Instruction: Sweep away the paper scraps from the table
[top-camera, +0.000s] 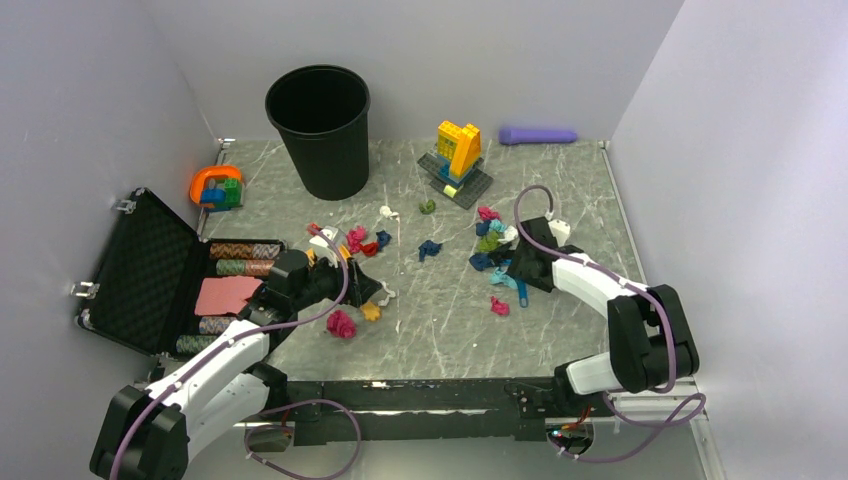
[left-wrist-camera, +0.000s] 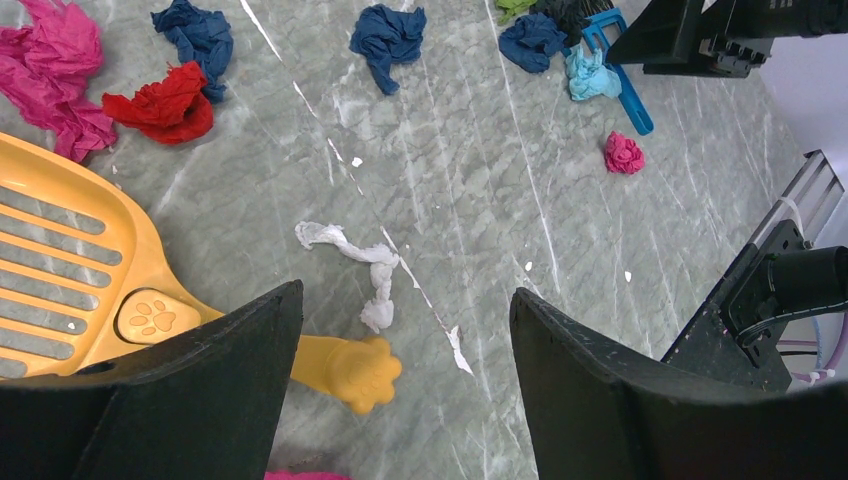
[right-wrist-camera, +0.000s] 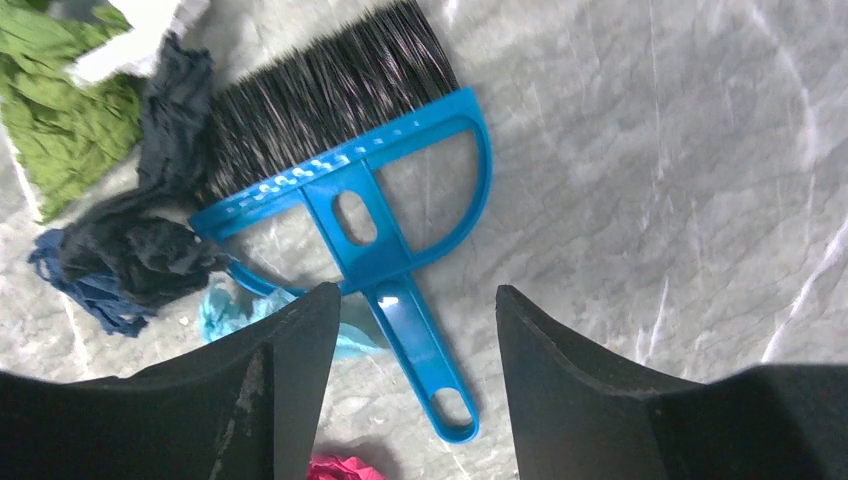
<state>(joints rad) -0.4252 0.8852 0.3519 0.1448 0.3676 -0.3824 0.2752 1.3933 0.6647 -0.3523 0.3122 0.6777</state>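
Crumpled paper scraps (top-camera: 428, 248) in magenta, navy, teal, green, red and white lie scattered mid-frame on the grey-green, white-veined table (top-camera: 450, 335).

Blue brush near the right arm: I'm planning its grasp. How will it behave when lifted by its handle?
The blue brush looks like rigid moulded plastic, so probably stiff and light. Its glossy handle may slip; the bristles would likely flex. Flat shape: rolling seems unlikely.

White arms (top-camera: 215, 365) with black joints, black pincers (left-wrist-camera: 405, 300) (right-wrist-camera: 418, 295), and looping purple cables (top-camera: 518, 210).
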